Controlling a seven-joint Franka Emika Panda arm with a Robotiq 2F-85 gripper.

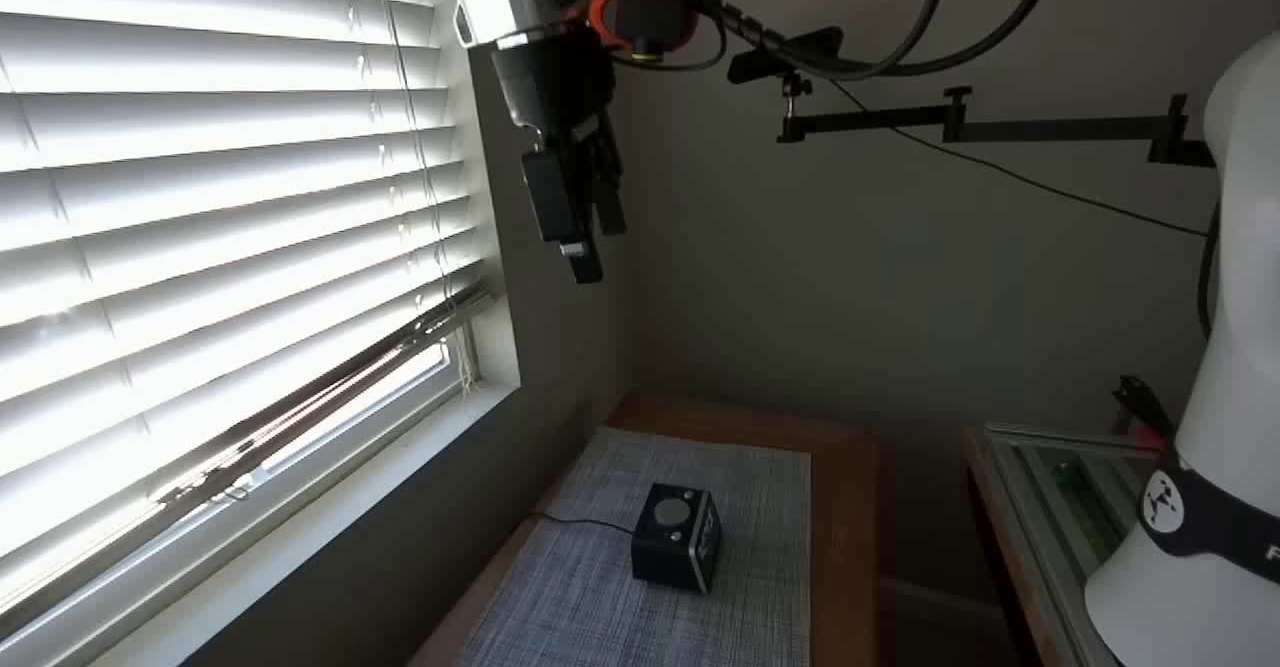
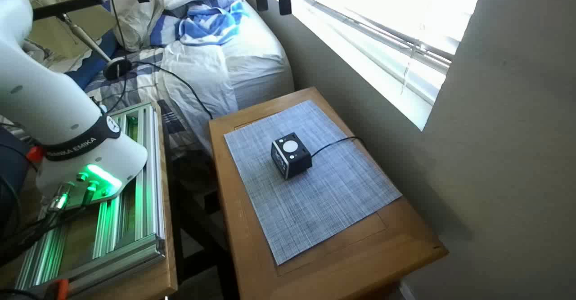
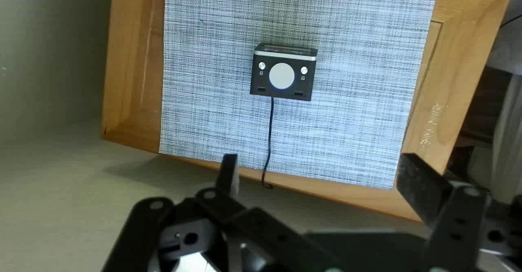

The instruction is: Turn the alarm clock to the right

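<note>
Gripper: hangs high, above the level of the table, with its two fingers spread wide apart.
Alarm clock: stands on the grey mat, well below the gripper and apart from it; in the wrist view it appears beyond the fingers, sideways between them.
Clock face: turned toward the side of the robot's base.
Cord: runs, thin and black, from the clock to the table edge near the window.
</note>
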